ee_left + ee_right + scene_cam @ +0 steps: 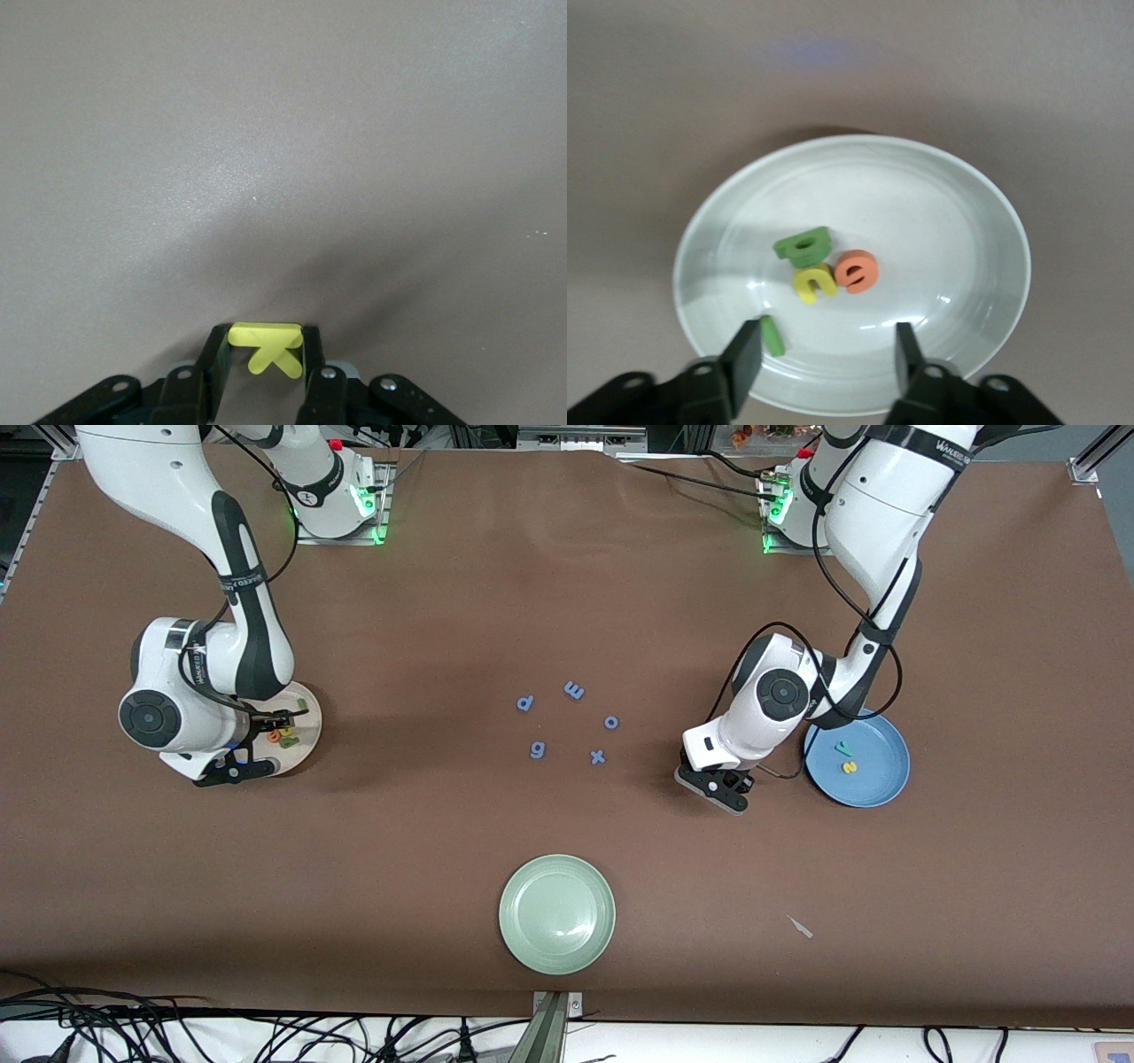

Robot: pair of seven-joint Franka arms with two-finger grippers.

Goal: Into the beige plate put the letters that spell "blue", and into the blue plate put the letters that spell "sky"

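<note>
My left gripper (266, 345) is down at the table beside the blue plate (877, 779), toward the middle of the table, and is shut on the yellow "k" (266, 337); its fingers press both ends of the letter's bar. The blue plate holds the teal "y" (844, 749) and the yellow "s" (849, 767). My right gripper (826, 343) hangs open over the beige plate (948, 230). In that plate lie the light green "b" (803, 245), yellow "u" (814, 282), orange "e" (857, 270) and dark green "l" (772, 336), the last close to one finger.
Several blue letters (574, 689) lie scattered at the table's middle. A pale green plate (556, 912) sits nearer the front camera. A small pale scrap (800, 926) lies on the brown table toward the left arm's end.
</note>
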